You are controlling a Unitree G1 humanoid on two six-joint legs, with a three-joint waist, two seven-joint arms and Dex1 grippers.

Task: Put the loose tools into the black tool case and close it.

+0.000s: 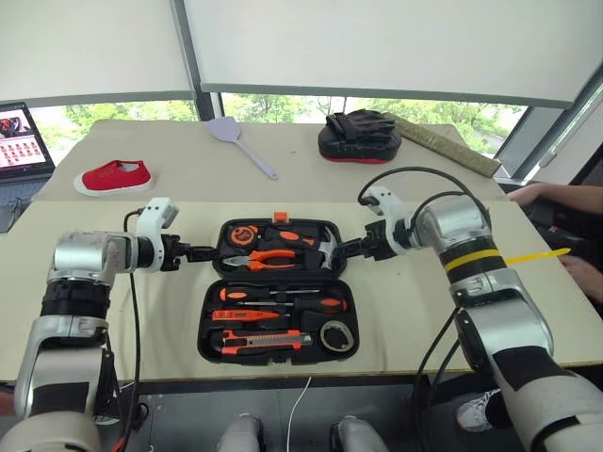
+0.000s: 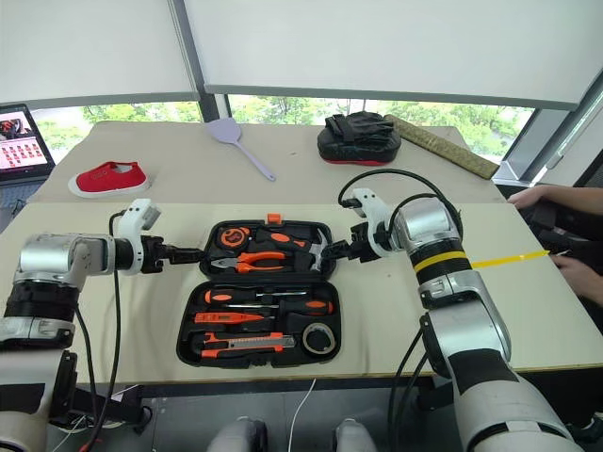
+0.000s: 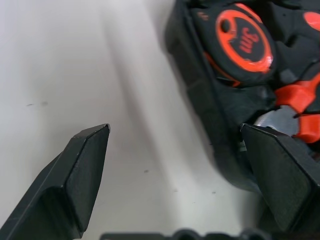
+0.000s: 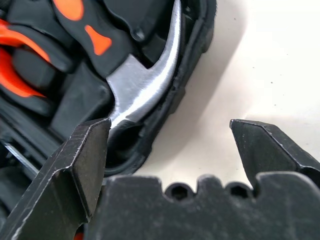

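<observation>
The black tool case (image 1: 203,331) lies open and flat on the near table. Two screwdrivers (image 1: 252,294) (image 1: 311,304), the orange tester pen (image 1: 243,315), the utility knife (image 1: 266,343) and the tape roll (image 1: 336,336) sit in slots of its near half. The far half holds pliers (image 1: 271,257), a tape measure (image 3: 245,42) and a hammer (image 4: 145,85). My left gripper (image 1: 209,252) is open at the far half's left wall, one finger over the table, one over the inside. My right gripper (image 1: 341,249) is open the same way at the right wall.
On the far table lie a red shoe (image 1: 115,176), a lilac spatula (image 1: 237,138), a black-and-red mitt (image 1: 358,137) and a long rolled bar (image 1: 445,145). A laptop (image 1: 19,139) stands far left. A person's hand (image 1: 537,195) rests at the right edge.
</observation>
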